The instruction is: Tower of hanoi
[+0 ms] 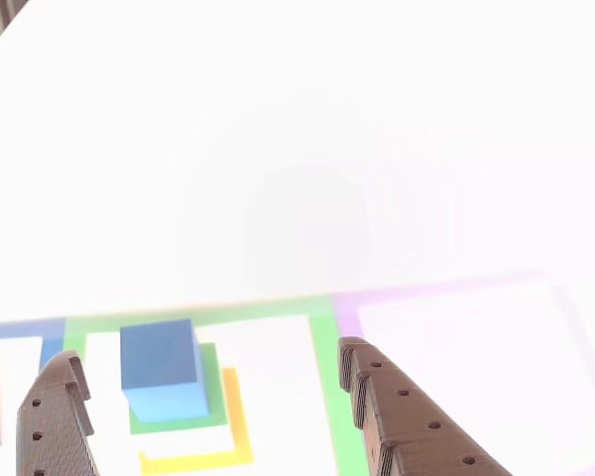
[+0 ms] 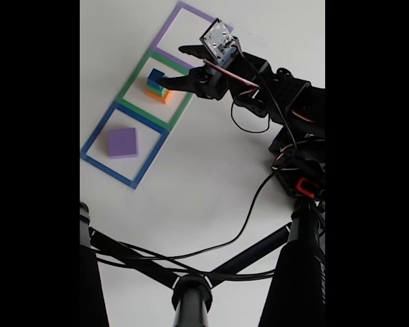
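Gripper [image 1: 208, 397] spread open, straddling blue cube [image 1: 161, 369] atop green block [image 1: 214, 402] and orange-yellow block [image 1: 233, 426]; next likely lower, close on cube.

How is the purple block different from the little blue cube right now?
The purple block is wider and flatter; the blue cube is smaller and about as tall as it is wide. The purple block lies alone on the table inside the blue square outline, while the blue cube sits on top of the green block and orange-yellow block inside the green square outline. The open gripper is at the blue cube, away from the purple block. Both look plain and matte.
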Motion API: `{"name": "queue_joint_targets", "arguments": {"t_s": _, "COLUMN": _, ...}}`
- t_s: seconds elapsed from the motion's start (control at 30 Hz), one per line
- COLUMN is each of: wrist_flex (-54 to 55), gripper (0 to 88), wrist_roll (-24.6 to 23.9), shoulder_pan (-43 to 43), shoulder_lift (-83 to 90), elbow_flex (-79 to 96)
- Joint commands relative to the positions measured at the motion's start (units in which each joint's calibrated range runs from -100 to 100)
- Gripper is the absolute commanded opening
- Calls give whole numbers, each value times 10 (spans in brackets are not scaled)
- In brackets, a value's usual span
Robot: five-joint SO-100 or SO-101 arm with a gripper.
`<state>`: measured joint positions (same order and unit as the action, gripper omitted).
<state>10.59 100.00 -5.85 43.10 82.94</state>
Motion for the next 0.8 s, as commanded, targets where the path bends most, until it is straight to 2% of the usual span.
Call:
{"name": "queue_joint_targets", "arguments": {"t_s": 0.0, "wrist_flex": 62, "gripper": 290, "wrist_roll": 0, "shoulder_pan": 13, "shoulder_lift": -30, "elbow_flex": 3}}
{"name": "queue_joint_targets", "arguments": {"t_s": 0.27, "wrist_flex": 189, "gripper": 279, "wrist_roll": 0, "shoulder_pan": 26, "shoulder_lift": -150, "elbow_flex": -2}}
{"name": "queue_joint_targets", "arguments": {"t_s": 0.77, "wrist_flex": 322, "gripper": 260, "wrist_roll": 0, "shoulder_pan": 51, "shoulder_lift": -295, "elbow_flex": -31}}
